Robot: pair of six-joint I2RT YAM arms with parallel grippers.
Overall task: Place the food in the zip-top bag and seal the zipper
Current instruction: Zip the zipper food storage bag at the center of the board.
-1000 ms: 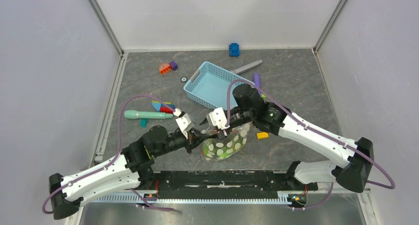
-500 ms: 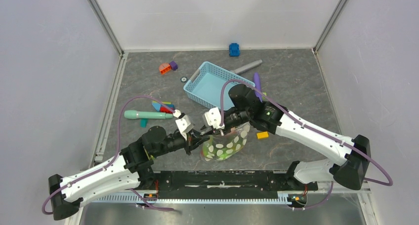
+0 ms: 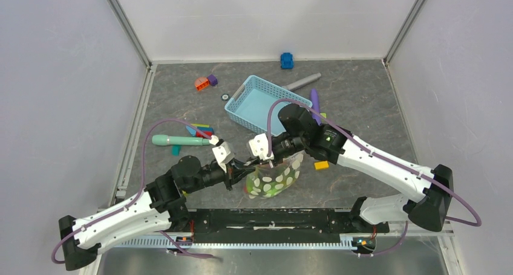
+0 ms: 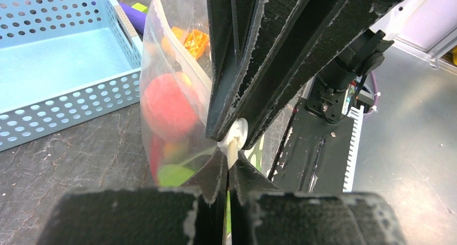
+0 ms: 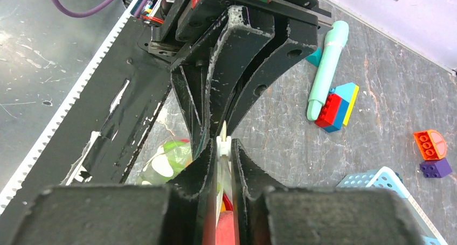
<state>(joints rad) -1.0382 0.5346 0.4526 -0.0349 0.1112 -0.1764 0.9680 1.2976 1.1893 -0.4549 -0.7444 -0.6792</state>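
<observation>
The bag [image 3: 275, 178] hung upright in the middle, close to the near edge of the worktop [image 3: 375, 106], held up by its mouth between the two arms. The left fingers [image 3: 242, 167] reached in from the left and the right fingers [image 3: 270, 159] from the far right. Their tips met end to end at the top of the bag. Both pairs were pressed narrow, with only the thin zipper [image 5: 221, 148] edge of the bag between them. In each wrist view the pair pinched that strip and no gap showed.

The food [image 4: 170, 107] sat inside the bag: a red piece in the middle and a green one at the bottom. The bag's lower end looked to be resting on the worktop (the top view did not make this plain).

The basket [image 3: 257, 103] stood just beyond the bag on the far side, turned at an angle. A purple stick [image 3: 314, 98] lay at the basket's right. A yellow block [image 3: 321, 165] lay just right of the bag. Left of the arms lay a mint pen [image 3: 178, 140], with stacked blocks [image 3: 199, 130] just beyond it
</observation>
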